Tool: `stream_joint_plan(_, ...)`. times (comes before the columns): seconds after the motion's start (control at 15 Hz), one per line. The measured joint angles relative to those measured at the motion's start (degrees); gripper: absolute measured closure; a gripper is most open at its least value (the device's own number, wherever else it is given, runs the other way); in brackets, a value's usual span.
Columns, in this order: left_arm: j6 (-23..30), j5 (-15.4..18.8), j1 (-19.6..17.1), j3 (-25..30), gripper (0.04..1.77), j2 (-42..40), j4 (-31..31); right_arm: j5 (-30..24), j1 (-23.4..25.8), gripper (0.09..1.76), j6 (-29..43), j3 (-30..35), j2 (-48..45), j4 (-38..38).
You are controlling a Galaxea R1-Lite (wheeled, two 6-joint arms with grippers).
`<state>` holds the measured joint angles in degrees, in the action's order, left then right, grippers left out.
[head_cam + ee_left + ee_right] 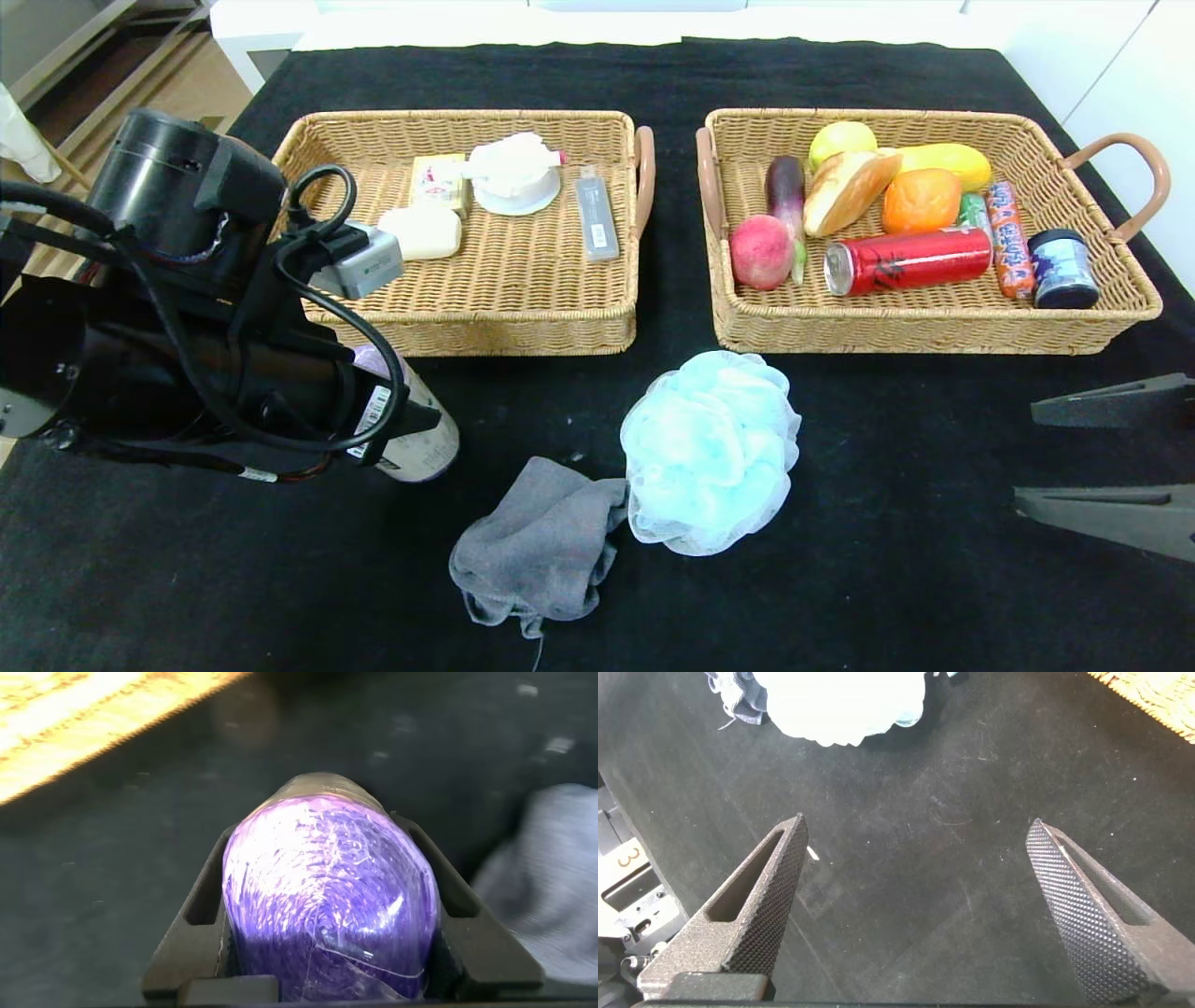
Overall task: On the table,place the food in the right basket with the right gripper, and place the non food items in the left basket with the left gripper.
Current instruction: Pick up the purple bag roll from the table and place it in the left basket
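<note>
A bottle with a purple wrapped end (327, 905) is held upright at a tilt in front of the left basket (485, 338). My left gripper (322, 826) is shut on it, one finger pressed against each side. In the head view the arm covers most of the bottle (425, 450). A light blue bath pouf (709, 453) and a grey cloth (541, 546) lie at the table's middle front. My right gripper (1027, 455) hovers open and empty at the right edge, over bare table (917, 823).
The left basket holds a soap bar (422, 231), a white dish item (512, 173) and a grey stick (596, 217). The right basket (934, 334) holds a peach (761, 250), a red can (910, 261), bread, an orange and other food.
</note>
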<state>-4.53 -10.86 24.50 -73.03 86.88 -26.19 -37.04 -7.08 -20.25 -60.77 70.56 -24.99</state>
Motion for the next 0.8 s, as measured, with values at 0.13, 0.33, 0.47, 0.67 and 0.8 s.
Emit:
stream_joint_plan(0.13, 1.0, 1.2, 0.2, -0.6, 0.84, -0.6, -0.1, 0.0, 0.0, 0.14, 0.0, 0.0, 0.0, 0.0)
stream_joint_plan(0.33, 2.8, 1.3, 1.8, -2.0, 0.85, -1.2, 0.0, 0.0, 0.0, 0.14, 0.0, 0.1, 0.1, 0.0)
stream_joint_plan(0.47, 3.8, 1.4, 3.1, -4.0, 0.85, -1.6, -1.3, 0.1, 0.0, 0.14, 0.0, 0.1, 0.2, 0.0)
stream_joint_plan(0.67, 4.8, 1.4, 5.3, -9.8, 0.85, -1.6, -4.7, 0.2, 0.0, 0.14, 0.0, -0.1, 0.3, 0.0)
stream_joint_plan(0.8, 4.7, 1.3, 6.2, -14.8, 0.85, -0.9, -6.1, 0.3, 0.0, 0.14, 0.1, -0.1, 0.3, 0.0)
